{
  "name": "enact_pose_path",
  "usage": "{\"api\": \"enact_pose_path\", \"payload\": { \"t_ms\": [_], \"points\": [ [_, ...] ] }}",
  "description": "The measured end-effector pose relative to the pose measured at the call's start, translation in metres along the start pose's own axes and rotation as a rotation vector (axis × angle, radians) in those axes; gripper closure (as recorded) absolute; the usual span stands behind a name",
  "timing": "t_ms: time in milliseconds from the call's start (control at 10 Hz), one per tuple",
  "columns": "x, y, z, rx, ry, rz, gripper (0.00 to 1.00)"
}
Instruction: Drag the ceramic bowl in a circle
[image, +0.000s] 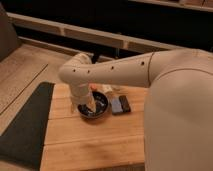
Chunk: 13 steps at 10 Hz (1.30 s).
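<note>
A pale wooden plank table (90, 145) bears a glossy dark ceramic bowl (101, 112) beside two flat dark slabs (120, 105). The gripper (89, 106) is above the bowl.

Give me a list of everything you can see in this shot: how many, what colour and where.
ceramic bowl: one, dark blue-black, on the table's far half.
bluish slab: one, flat, just right of the bowl.
black slab: one, flat, beside the bluish slab on its right.
table: one, light wood planks, centre.
mat: one, dark, along the table's left side.
arm: one, cream, reaching in from the right.
gripper: one, cream, above the bowl, jaws open.
</note>
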Motion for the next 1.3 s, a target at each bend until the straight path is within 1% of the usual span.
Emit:
{"api": "enact_pose_path", "payload": {
  "t_ms": [1300],
  "points": [
    [0.0000,-0.0001,0.0000,0.000,0.000,0.000,0.35]
  ]
}}
